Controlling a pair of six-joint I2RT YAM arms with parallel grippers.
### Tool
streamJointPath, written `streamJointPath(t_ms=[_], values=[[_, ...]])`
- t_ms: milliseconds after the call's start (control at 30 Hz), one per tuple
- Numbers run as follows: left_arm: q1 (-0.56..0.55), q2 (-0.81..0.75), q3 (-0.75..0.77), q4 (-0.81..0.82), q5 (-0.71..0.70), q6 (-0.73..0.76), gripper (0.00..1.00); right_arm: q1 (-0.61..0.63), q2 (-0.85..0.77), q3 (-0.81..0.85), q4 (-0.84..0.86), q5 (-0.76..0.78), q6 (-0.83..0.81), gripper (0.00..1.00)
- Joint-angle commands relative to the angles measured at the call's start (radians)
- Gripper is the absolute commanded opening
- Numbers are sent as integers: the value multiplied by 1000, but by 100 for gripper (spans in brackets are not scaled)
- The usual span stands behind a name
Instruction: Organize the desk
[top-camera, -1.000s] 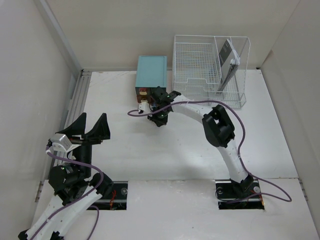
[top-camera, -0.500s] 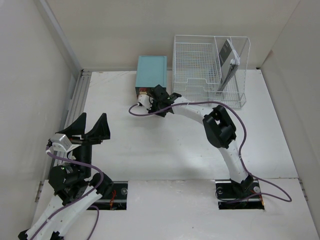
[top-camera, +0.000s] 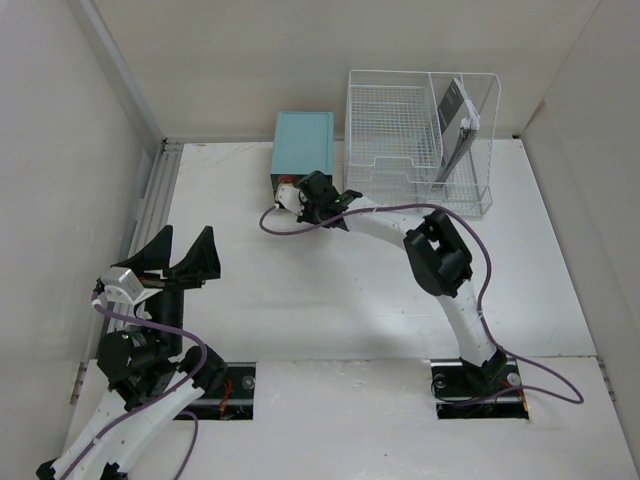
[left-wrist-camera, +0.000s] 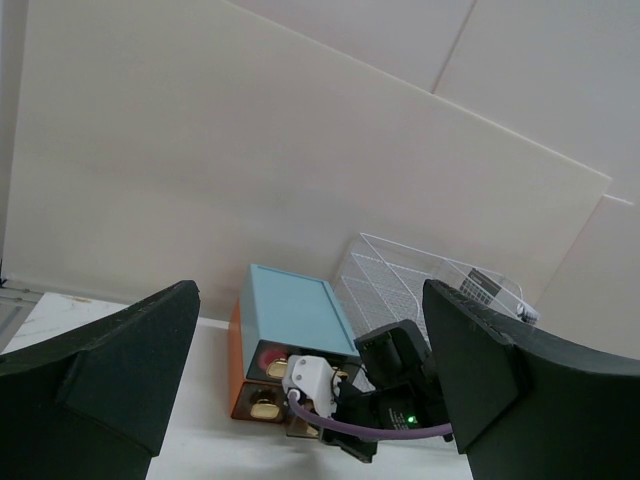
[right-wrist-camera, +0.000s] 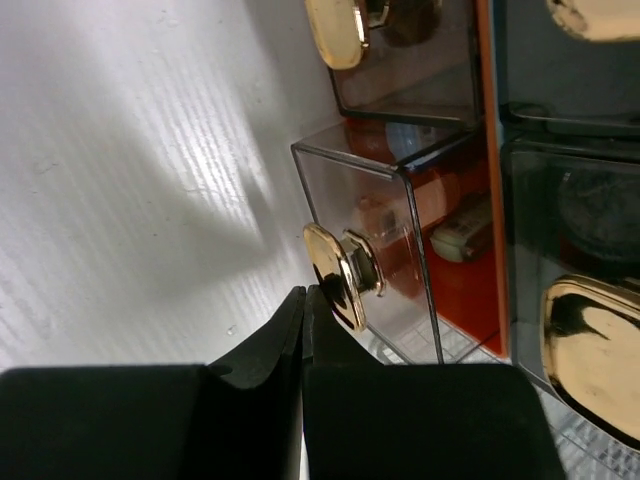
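Observation:
The desk (top-camera: 300, 300) is a wide white tabletop. At its back stands a teal drawer box (top-camera: 303, 142) with orange sides and clear drawers. The lower right drawer (right-wrist-camera: 400, 250) sticks out a little, with small items inside. My right gripper (right-wrist-camera: 305, 292) is shut with nothing between its fingers, and its tips touch the face of that drawer's gold knob (right-wrist-camera: 335, 275). In the top view the right gripper (top-camera: 300, 196) sits at the box's front. My left gripper (top-camera: 183, 255) hangs open and empty above the desk's left side, facing the drawer box (left-wrist-camera: 290, 310).
A white wire-mesh rack (top-camera: 400, 130) stands to the right of the drawer box, and a dark calculator-like item (top-camera: 455, 110) stands upright in its right slot. Silver rails (top-camera: 150, 200) run along the desk's left edge. Walls close in on three sides.
My right gripper, still shut, has moved back toward the front of the drawer box. The left arm has not moved.

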Motion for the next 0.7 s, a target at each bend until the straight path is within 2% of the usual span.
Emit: streamJointPath(t_ms=[0, 667], values=[[-1, 7, -2, 50, 6, 15, 92, 11, -1, 4, 92, 74, -27, 0], [-1, 7, -2, 50, 6, 15, 92, 20, 26, -36, 203, 206, -55, 0]])
